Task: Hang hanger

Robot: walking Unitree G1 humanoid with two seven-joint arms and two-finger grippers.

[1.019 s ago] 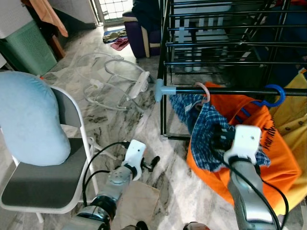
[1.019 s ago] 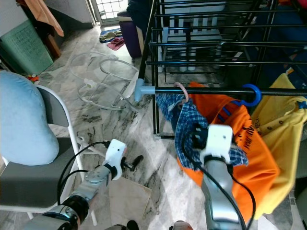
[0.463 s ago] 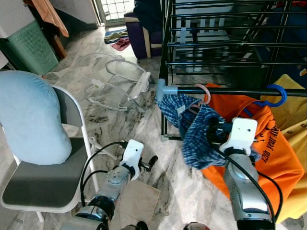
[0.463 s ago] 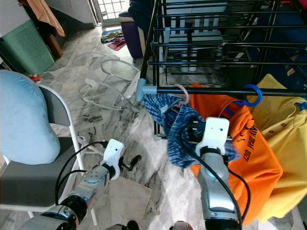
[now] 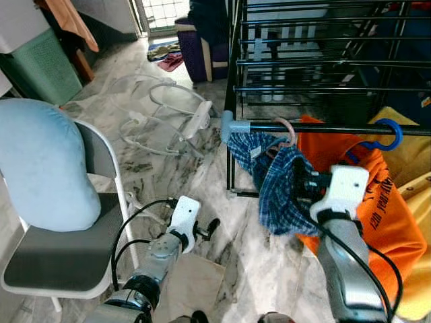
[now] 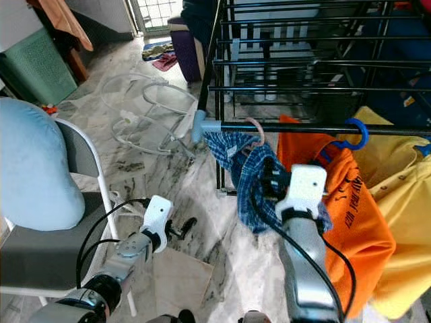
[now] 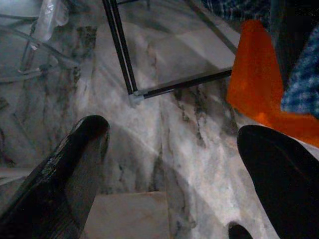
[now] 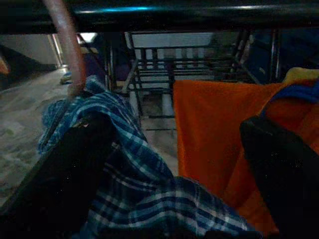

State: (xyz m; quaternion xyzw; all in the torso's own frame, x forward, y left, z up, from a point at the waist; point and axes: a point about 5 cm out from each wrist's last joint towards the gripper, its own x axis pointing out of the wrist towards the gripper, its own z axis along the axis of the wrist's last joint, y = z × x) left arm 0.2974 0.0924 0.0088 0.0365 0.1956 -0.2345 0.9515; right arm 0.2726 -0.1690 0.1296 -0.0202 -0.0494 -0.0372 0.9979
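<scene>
A pink hanger hook [image 5: 288,128] sits over the black rail [image 5: 330,127] of the drying rack, near its grey end cap. A blue plaid shirt [image 5: 277,192] hangs bunched from it. My right gripper [image 5: 300,184] is pressed into the shirt just below the rail. In the right wrist view its fingers [image 8: 75,174] stand wide apart, open, with plaid cloth [image 8: 149,194] lying between them and the pink hook [image 8: 65,50] up at the rail [image 8: 199,12]. My left gripper [image 5: 209,229] hangs low over the marble floor, open and holding nothing.
An orange shirt [image 5: 387,215] on a blue hanger [image 5: 385,133] and a yellow shirt [image 5: 412,145] hang to the right on the same rail. A folding chair [image 5: 64,252] with a light blue cushion [image 5: 40,168] stands at my left. White wire frames [image 5: 161,114] lie on the floor.
My right gripper rose a little. The hook stays on the rail. The left arm has hardly moved.
</scene>
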